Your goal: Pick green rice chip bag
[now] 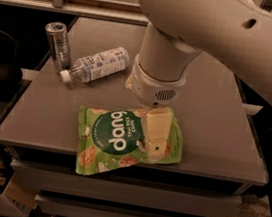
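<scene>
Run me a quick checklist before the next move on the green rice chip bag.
1. Gripper over the target: ok, it is still above the right part of the green rice chip bag.
2. Hold on the bag secured: not ok.
3. Bag off the table: not ok, it lies flat on it.
4. Bag fully supported: not ok, its near-left corner seems to poke past the front edge.
5. Neighbours apart from the bag: ok, the lying bottle and the upright can sit at the back left, not touching it.
</scene>
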You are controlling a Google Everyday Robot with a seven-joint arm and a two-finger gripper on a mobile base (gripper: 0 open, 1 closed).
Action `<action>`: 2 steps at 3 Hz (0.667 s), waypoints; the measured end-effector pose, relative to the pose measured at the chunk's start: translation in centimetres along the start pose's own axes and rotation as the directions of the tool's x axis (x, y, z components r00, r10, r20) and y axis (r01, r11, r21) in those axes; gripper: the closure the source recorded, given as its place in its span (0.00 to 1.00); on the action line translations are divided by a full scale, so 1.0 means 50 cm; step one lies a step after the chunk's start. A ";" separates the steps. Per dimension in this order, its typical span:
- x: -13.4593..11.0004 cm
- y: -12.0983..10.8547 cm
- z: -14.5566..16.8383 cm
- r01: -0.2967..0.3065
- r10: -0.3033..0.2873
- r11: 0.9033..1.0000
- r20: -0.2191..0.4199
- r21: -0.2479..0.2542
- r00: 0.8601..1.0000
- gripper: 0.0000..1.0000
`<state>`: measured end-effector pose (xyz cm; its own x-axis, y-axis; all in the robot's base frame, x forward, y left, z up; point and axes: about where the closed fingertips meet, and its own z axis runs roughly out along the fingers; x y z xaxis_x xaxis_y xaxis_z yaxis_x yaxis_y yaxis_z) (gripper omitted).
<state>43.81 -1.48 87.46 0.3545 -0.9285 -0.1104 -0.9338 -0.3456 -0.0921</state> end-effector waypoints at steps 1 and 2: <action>-0.010 -0.008 0.022 -0.023 0.023 1.000 0.005 -0.003 1.000 0.00; -0.019 -0.011 0.044 -0.040 0.040 0.999 0.010 -0.008 0.999 0.00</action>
<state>44.10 -0.13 85.46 0.3170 -0.9403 -0.1239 -0.9477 -0.3090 -0.0794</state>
